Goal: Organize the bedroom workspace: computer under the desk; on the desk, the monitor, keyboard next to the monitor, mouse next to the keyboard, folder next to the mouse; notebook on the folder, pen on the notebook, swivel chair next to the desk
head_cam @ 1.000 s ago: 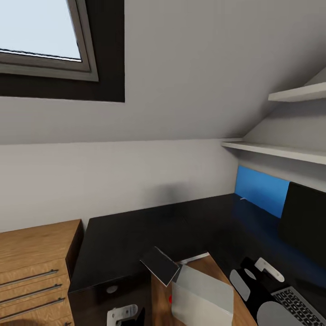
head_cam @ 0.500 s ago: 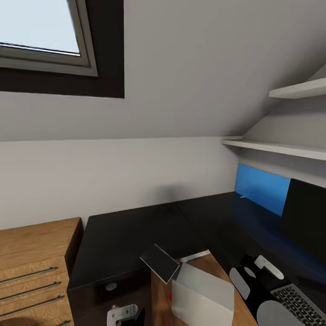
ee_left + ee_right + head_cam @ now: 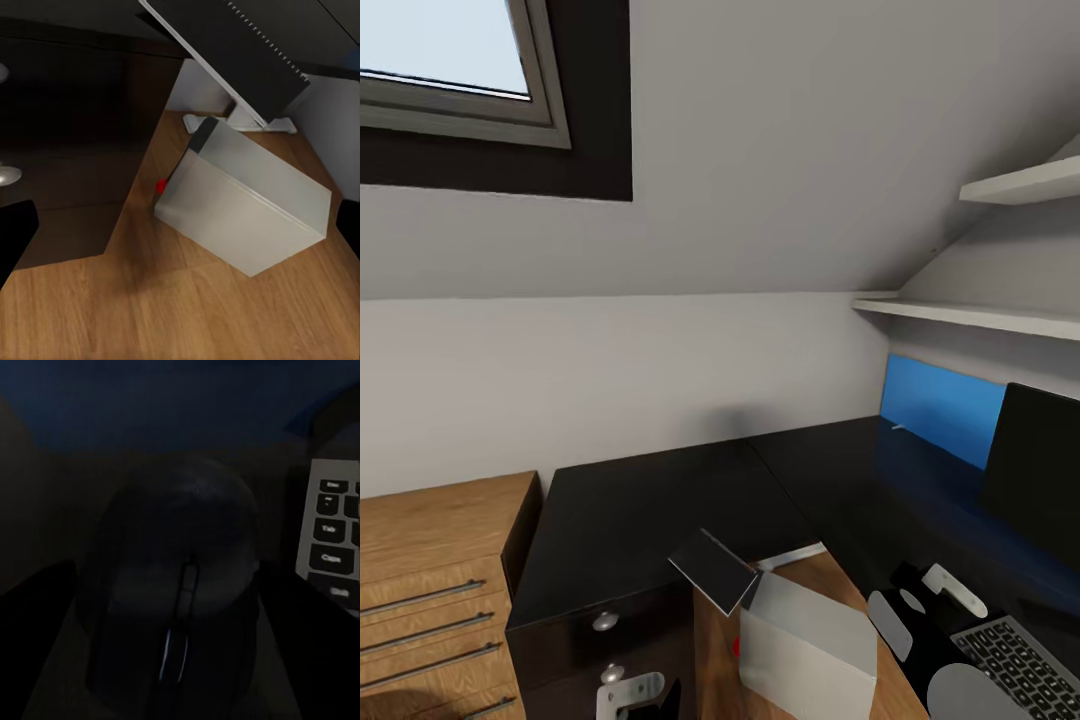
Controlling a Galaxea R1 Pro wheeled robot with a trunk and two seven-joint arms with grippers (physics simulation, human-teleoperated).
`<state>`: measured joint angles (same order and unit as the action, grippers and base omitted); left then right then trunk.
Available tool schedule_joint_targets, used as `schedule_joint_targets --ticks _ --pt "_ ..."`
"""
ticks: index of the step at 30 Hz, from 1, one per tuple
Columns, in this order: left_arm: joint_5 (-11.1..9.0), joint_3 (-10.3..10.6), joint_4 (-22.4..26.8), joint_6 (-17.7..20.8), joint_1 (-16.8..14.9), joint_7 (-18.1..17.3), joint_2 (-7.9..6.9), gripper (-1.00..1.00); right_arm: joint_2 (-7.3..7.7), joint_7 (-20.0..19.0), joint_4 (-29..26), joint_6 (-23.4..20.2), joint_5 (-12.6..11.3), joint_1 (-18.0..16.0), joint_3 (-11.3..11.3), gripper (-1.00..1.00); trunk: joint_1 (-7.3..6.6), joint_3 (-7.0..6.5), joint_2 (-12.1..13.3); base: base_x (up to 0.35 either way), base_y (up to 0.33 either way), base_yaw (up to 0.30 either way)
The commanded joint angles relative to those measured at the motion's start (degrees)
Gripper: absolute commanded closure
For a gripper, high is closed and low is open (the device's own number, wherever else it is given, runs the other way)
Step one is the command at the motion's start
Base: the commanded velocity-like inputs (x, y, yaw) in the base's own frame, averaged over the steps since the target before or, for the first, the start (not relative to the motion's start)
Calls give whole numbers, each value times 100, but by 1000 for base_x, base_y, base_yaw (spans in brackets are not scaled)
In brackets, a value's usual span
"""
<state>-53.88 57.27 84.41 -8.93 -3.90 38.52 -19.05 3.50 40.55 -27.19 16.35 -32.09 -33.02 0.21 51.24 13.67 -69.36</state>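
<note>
Sitting between the right jaws, the mouse, beside the keyboard.

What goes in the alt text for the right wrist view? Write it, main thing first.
A black mouse fills the dim frame between the right gripper's dark fingers, seen from above. The keyboard lies beside it on the dark desk.

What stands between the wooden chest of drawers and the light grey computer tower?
The drawer unit of the glossy black desk, with round silver knobs, in the head view.
</note>
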Motion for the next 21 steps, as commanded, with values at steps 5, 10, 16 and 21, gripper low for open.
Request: schedule_joint_targets --ticks 5,10,16,21 --pt "-52 21 6 -47 -11 22 -8 -100 1 -1 -6 26 -39 -3 11 100 111 102 -207 0 0 0" --pt "-52 21 6 -47 -13 23 -7 -100 1 -3 -6 26 -42 -3 14 100 221 192 -408 0 0 0" --pt "-57 21 2 -47 -14 23 -5 -100 1 -5 -5 26 -43 -3 14 100 352 300 -648 0 0 0" --pt "-70 21 -8 -35 -14 17 -4 -100 1 -8 -4 26 -40 -3 10 100 374 318 -689 0 0 0"
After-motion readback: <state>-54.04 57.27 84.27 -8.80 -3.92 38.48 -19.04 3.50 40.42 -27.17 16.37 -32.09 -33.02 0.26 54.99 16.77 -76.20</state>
